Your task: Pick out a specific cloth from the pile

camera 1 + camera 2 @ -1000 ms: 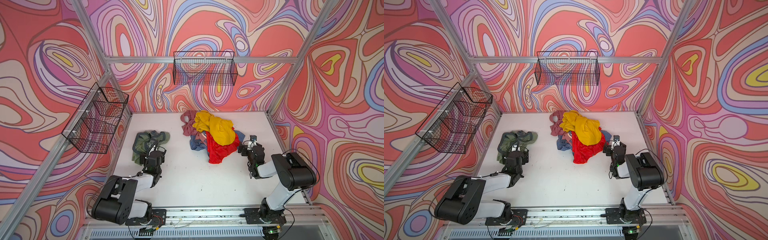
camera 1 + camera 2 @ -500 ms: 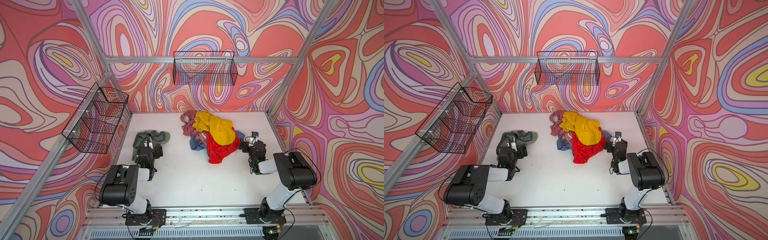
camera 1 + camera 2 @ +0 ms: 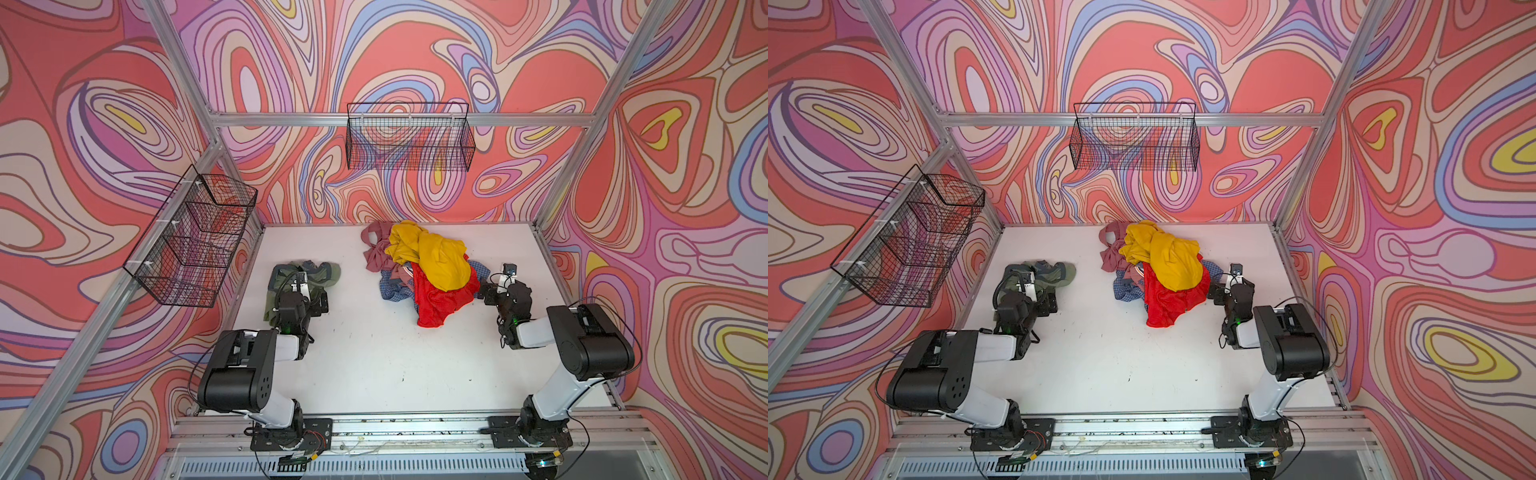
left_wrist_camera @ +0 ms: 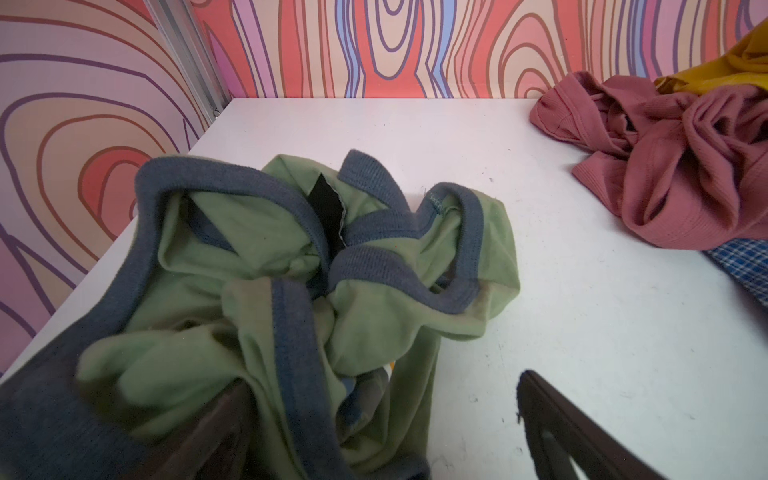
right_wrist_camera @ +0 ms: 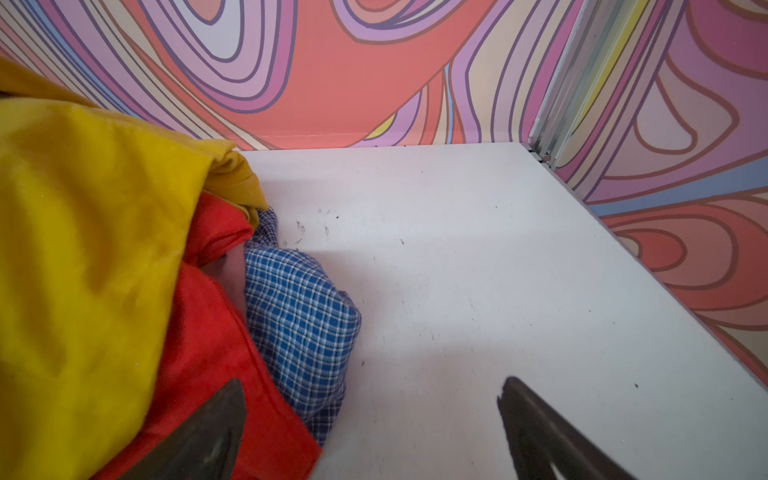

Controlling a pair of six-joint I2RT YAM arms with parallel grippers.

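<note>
Green cloth [image 4: 291, 257] by bench's [image 3: 374, 365] left edge, well apart from pile [image 3: 428, 266]; my left pincer [image 4: 378, 386] apart over it, right pincer [image 5: 370, 382] apart beside pile; I'd rise straight, dragging no fold.

Overhead stereo pair; low wrist close-ups

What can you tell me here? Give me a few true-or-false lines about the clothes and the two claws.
1. The green cloth lies apart from the pile. True.
2. The left gripper is shut on the cloth. False: it is open, and the cloth lies loose.
3. A yellow garment tops the pile. True.
4. The right gripper grips the pile. False: it is open, at the pile's edge.
</note>
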